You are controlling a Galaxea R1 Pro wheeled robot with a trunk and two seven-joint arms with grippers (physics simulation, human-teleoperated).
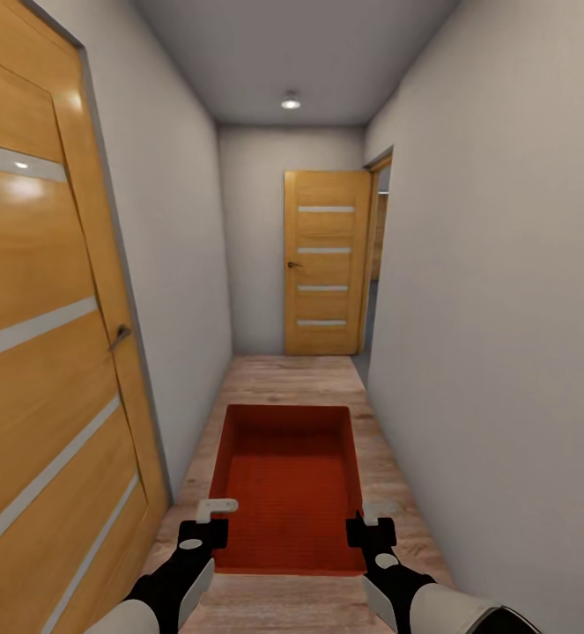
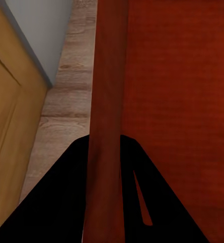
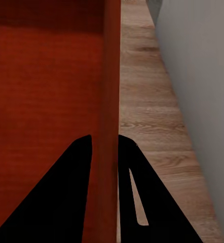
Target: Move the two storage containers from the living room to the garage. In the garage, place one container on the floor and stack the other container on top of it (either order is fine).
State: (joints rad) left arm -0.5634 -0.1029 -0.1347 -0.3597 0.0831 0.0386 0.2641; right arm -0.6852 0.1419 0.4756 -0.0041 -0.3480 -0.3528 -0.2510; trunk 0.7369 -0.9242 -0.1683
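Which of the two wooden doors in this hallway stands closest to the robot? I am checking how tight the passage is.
The wooden door along the left wall, right beside the left gripper. The other door stands at the corridor's far end, beyond the storage container.

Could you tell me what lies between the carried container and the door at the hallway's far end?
Bare wood-plank floor lies between the storage container and the far door, as the head view shows.

My left gripper (image 1: 210,521) and right gripper (image 1: 371,521) were black with white tips. The container (image 1: 289,480) between them was orange-red, darker inside. The floor (image 1: 296,374) under it was light brown wood with lines. The doors (image 1: 325,262) ahead were honey-yellow with pale stripes. The walls (image 1: 494,264) beside me were grey-white.
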